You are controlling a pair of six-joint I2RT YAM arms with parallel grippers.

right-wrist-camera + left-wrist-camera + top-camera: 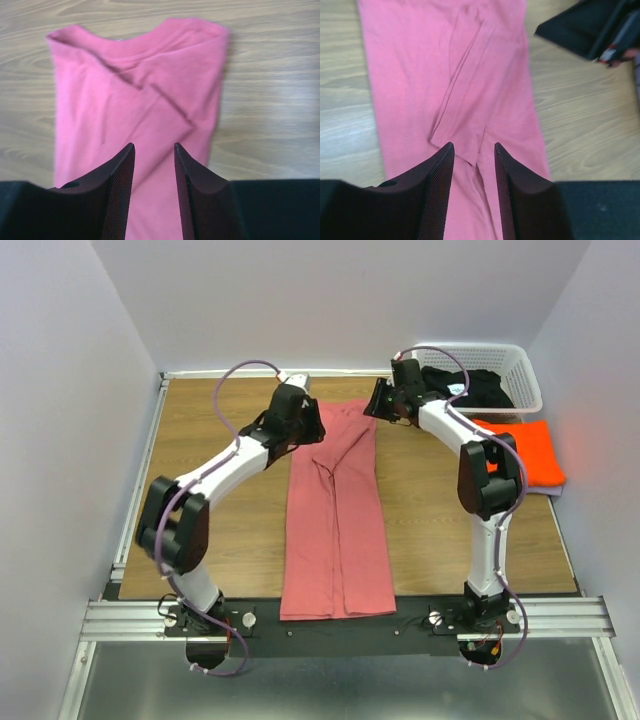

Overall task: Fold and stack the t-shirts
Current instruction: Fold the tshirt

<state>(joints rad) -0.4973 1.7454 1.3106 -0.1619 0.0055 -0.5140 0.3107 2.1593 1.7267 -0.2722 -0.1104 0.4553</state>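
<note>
The dusty pink-red t-shirt [335,530] lies flat as a long narrow strip down the middle of the table, its sides folded in and its collar end far from me. My left gripper [310,430] hovers over its far left part, open and empty. In the left wrist view [474,146] the fingers stand apart above the folded seam of the shirt [470,75]. My right gripper [374,406] hovers at the far right corner, open and empty. In the right wrist view [154,146] it sits above the collar end [140,90]. The bright orange t-shirt [525,452] lies folded at the right. The black t-shirt [470,388] lies in the basket.
A white lattice basket [525,375] stands at the far right corner, just beyond the orange shirt. The wooden table [252,492] is walled in by white panels on the left, back and right. A metal rail [340,615] runs along the near edge.
</note>
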